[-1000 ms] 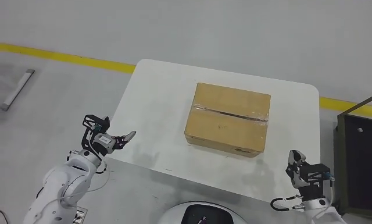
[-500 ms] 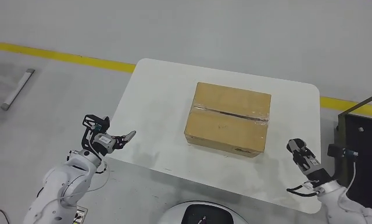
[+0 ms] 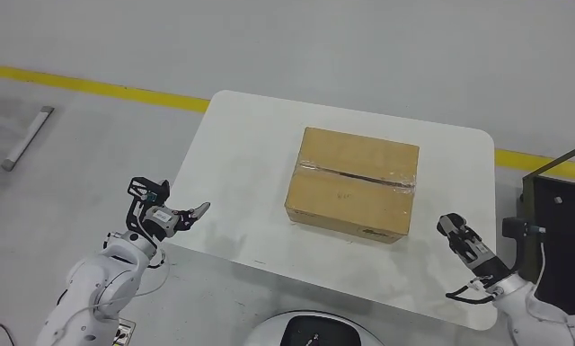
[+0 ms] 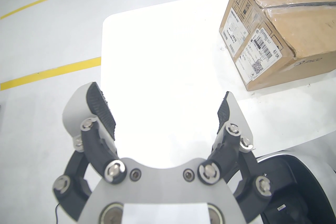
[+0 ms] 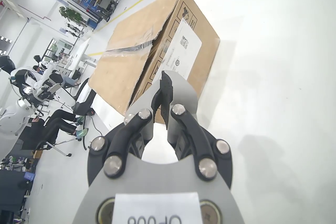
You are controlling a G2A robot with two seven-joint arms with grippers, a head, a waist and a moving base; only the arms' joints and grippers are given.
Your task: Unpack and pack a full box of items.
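My right gripper [image 5: 164, 78], fingers pressed together and empty, has swung in over the white rounded table's [image 3: 243, 148] near right corner, pointing toward the taped brown cardboard box [image 3: 353, 182] at mid-table. My left gripper [image 4: 162, 101] stays wide open and empty, off the left edge. The flaps are still down, so I judge unpacking hasn't begun.

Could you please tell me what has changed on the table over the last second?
The right gripper has moved forward over the table toward the cardboard box's near right corner, and its arm now reaches in from the right. Its fingers are shut on nothing. The left gripper, open beside the table, and the taped box stayed put.
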